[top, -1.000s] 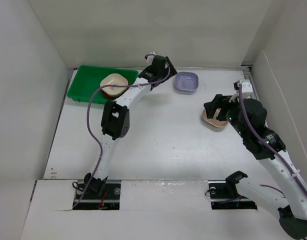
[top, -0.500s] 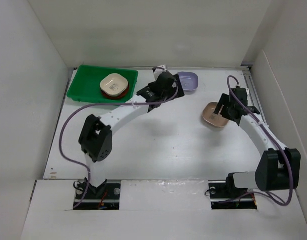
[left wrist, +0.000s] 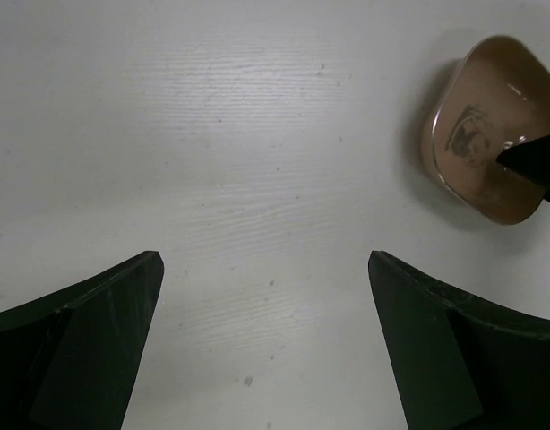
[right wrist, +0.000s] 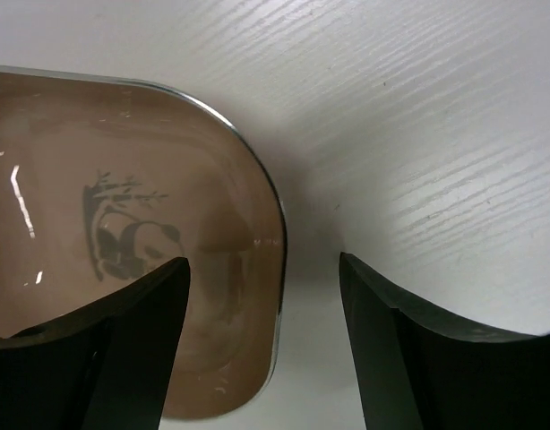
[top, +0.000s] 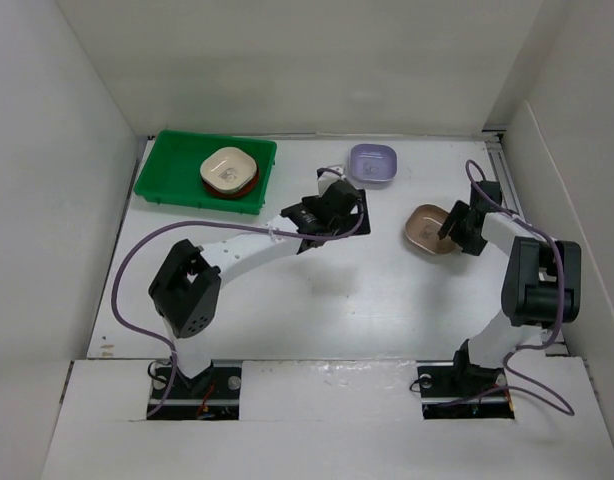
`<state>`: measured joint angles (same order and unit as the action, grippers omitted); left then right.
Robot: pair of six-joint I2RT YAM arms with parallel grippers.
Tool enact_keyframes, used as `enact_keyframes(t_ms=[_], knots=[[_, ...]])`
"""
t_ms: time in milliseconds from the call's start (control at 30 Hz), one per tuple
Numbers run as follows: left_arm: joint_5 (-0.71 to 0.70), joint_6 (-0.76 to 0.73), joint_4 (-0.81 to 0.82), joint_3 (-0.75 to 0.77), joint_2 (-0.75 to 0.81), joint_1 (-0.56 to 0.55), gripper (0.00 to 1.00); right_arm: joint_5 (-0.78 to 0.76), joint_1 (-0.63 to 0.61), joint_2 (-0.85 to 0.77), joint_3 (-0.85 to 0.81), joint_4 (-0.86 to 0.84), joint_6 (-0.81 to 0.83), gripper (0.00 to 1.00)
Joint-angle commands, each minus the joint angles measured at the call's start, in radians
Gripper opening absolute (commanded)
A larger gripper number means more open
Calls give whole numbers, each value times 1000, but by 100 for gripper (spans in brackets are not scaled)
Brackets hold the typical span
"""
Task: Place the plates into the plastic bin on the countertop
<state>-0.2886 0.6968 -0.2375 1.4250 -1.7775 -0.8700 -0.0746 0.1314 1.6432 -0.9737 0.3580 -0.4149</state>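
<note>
The tan-pink plate point(top: 425, 228) lies on the white counter point(top: 287, 300) at the right side, and a small panda drawing shows on its bottom. The right claw point(right wrist: 262, 264) is open over one edge of this plate: one finger point(right wrist: 123, 358) stands above the inside of the dish, the other finger point(right wrist: 418, 358) above the counter outside, and the rim lies between them. The fingers are not closed on the rim, and it cannot be told if they touch the plate. A lavender plate point(top: 372, 163) sits alone near the back wall, apart from the tan-pink one. The green bin point(top: 172, 180) stands at the back left, and inside it a cream plate point(top: 227, 166) rests on top of a red plate point(top: 237, 188). The left claw point(left wrist: 266, 345) hangs over bare counter between the bin and the tan-pink plate, its jaws wide apart and holding nothing. In the left wrist view the tan-pink plate is at the upper right, with a dark tip of the right claw at its edge
</note>
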Motion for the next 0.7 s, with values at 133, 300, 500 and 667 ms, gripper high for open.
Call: enact_keyframes(t_ms=[133, 300, 500, 667], knots=[[-87, 12, -49, -29, 124, -9, 100, 68, 13, 69, -56, -37, 24, 46], [-100, -20, -72, -9, 124, -9, 100, 84, -19, 112, -56, -47, 57, 0], [-57, -126, -124, 84, 66, 0, 100, -74, -194, -65, -31, 1, 67, 0], [-57, -152, -167, 115, 10, 9, 100, -120, -360, -173, -43, 30, 67, 0]])
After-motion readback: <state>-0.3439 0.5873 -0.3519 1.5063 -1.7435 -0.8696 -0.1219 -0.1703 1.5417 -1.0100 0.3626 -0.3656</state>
